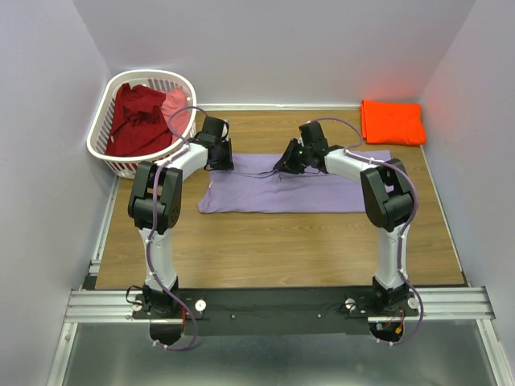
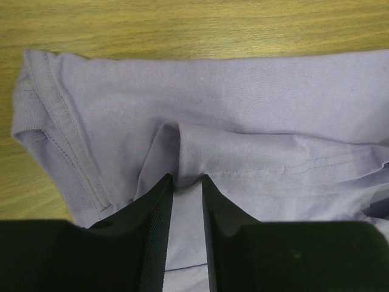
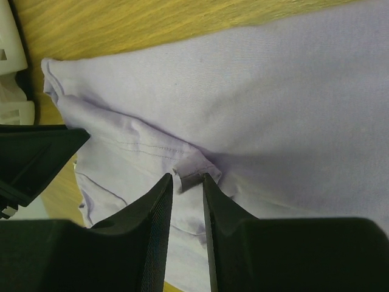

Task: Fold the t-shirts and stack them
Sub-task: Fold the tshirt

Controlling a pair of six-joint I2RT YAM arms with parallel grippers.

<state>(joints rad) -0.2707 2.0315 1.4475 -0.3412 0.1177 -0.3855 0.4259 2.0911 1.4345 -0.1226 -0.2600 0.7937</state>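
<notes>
A lavender t-shirt lies spread flat across the middle of the table. Both grippers are down at a ridge of cloth short of its far edge. My left gripper is near the sleeve hem; its jaws stand narrowly open astride a raised ridge of cloth. My right gripper is narrowly open too, with a small hem tab between its tips. The shirt rests on the wood and is not lifted. A folded orange t-shirt sits at the far right. Dark red and pink shirts fill the basket.
The white slotted laundry basket stands at the far left corner, close to my left arm. The left gripper's white housing and black finger show in the right wrist view. Grey walls enclose the table on three sides.
</notes>
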